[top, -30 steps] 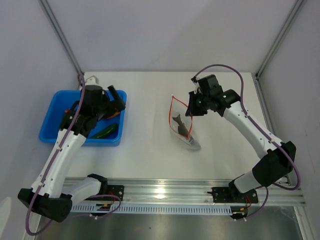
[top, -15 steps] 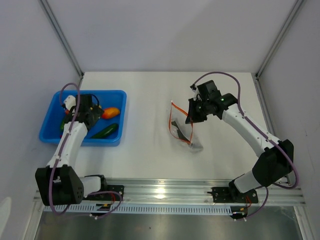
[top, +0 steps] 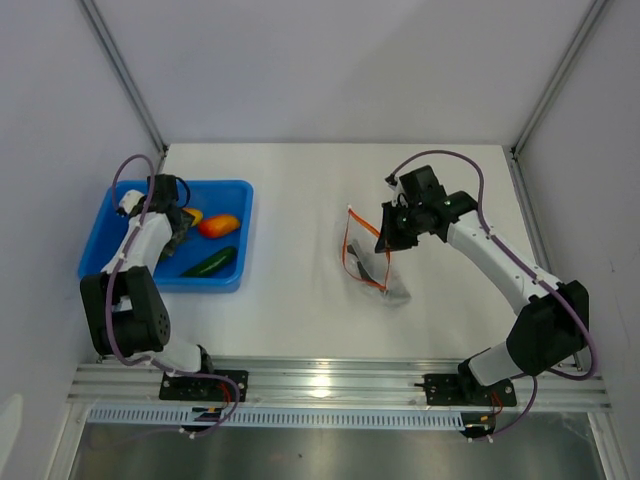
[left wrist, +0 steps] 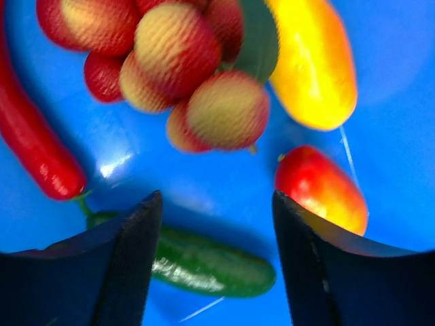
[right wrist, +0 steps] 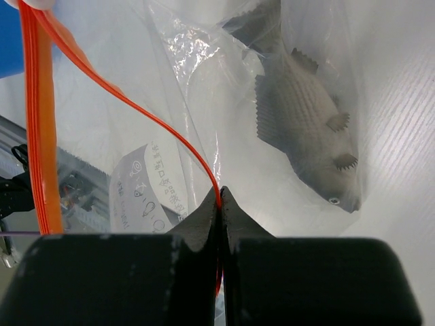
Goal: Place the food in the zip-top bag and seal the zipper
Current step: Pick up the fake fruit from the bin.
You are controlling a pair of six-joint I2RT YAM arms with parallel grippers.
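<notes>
My left gripper (top: 178, 228) is open inside the blue tray (top: 100, 272), low over the toy food. In the left wrist view its jaws (left wrist: 217, 197) stand apart over a green pepper (left wrist: 211, 265), with a red-orange mango (left wrist: 319, 187) by the right finger. A yellow mango (left wrist: 312, 64), a bunch of small red pieces (left wrist: 183, 75) and a red chili (left wrist: 34, 149) lie beyond. My right gripper (top: 388, 240) is shut on the zipper (right wrist: 156, 122) of the clear zip-top bag (top: 372, 270) and holds its mouth up. A grey toy fish (right wrist: 306, 122) lies inside the bag.
The tray stands at the table's left side, near the left wall post. From above, an orange mango (top: 218, 226) and a green pepper (top: 210, 262) show in it. The bag rests at mid-table, right of centre. A printed label (right wrist: 153, 187) shows through the bag.
My left arm has folded back to the left and its gripper has dropped into the tray's left part. My right gripper has shifted slightly down with the bag, still pinching the zipper.
</notes>
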